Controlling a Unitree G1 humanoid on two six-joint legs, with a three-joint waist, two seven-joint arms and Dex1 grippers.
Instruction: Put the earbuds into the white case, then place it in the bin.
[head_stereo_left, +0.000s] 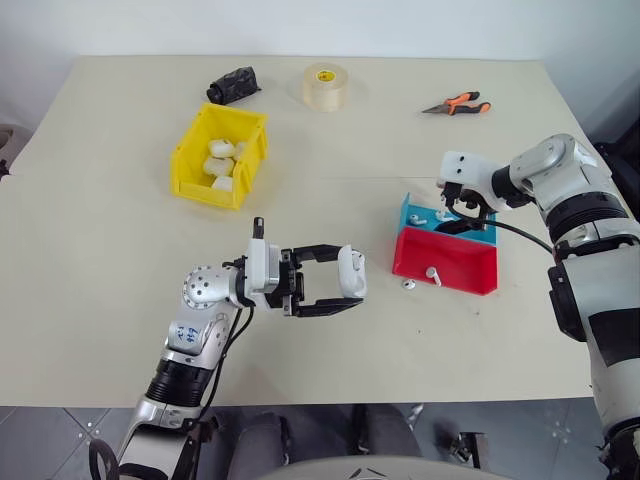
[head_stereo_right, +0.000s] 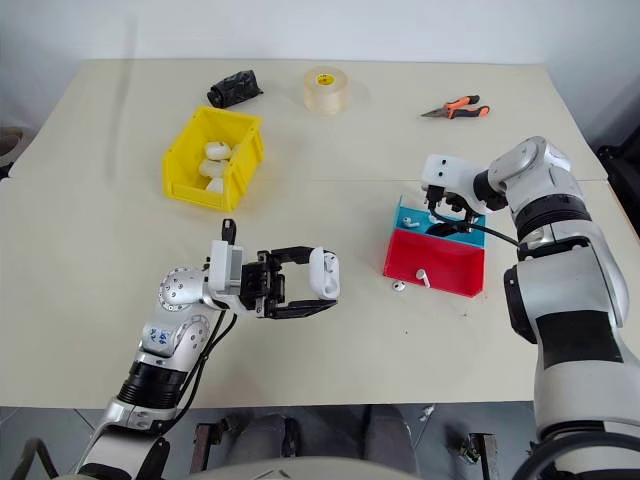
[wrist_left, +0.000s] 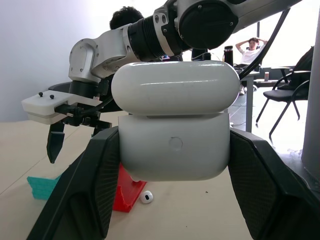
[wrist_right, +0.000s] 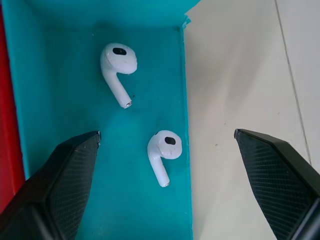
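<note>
Pale and matte, the surface (head_stereo_left: 110, 300) carries three small containers and a few stray tools. At its middle the left end effector (head_stereo_left: 325, 285) is pinching the white case (head_stereo_left: 351, 272), lid raised, clear of the surface and facing the right arm. Over the blue tray (head_stereo_left: 410, 212) the right end effector (wrist_right: 167, 165) hangs with its fingers (wrist_right: 55, 185) spread wide, pointing steeply down at two earbuds (wrist_right: 162, 152) lying apart on the tray floor.

The step in hand looks to be picking an earbud from that tray. The nearer one lies close to the tray's wall, and one finger stands outside that wall, so I would shift the end effector inward until both fingers straddle the bud, then close on its rounded head, not the thin stem, which would probably slip. A gentle pinch should do, since glossy plastic this small could squirt out sideways.

Against the blue tray's near side sits the red tray (head_stereo_left: 450, 262), with one earbud in it; another lies on the surface just beside its front corner. Farther back on the left, the yellow bin (head_stereo_left: 192, 145) already holds several white cases. Behind it are a crumpled black object (head_stereo_left: 232, 84), a roll of tape (head_stereo_left: 326, 86) and orange-handled pliers (head_stereo_left: 458, 104).
</note>
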